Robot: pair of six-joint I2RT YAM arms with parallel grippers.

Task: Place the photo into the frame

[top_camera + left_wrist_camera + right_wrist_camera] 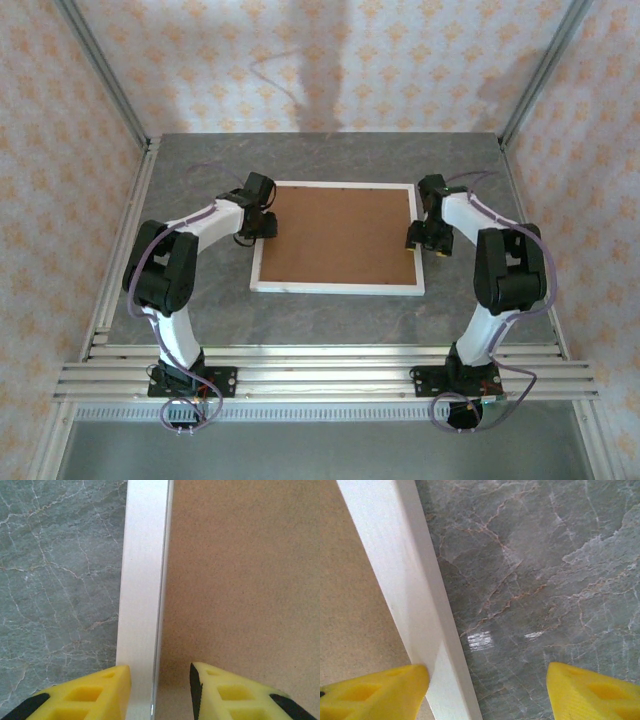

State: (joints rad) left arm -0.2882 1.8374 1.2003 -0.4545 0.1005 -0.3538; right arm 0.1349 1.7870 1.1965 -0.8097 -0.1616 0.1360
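Observation:
The white frame (335, 287) lies flat in the middle of the table, and a plain brown backing board (340, 235) fills its opening. The photo is hidden. My left gripper (262, 228) hangs over the frame's left rail (142, 580). It is open (160, 690), with one yellow finger above the rail and the other above the board (240, 580). My right gripper (422, 238) is at the frame's right rail (400, 570). It stands wide open (487, 685), one finger over the rail's inner edge and the other over bare table.
The grey marble tabletop (545, 580) surrounds the frame on all sides. Metal posts (105, 75) and patterned walls close in the back and sides. Aluminium rails (330, 375) with the arm bases run along the near edge.

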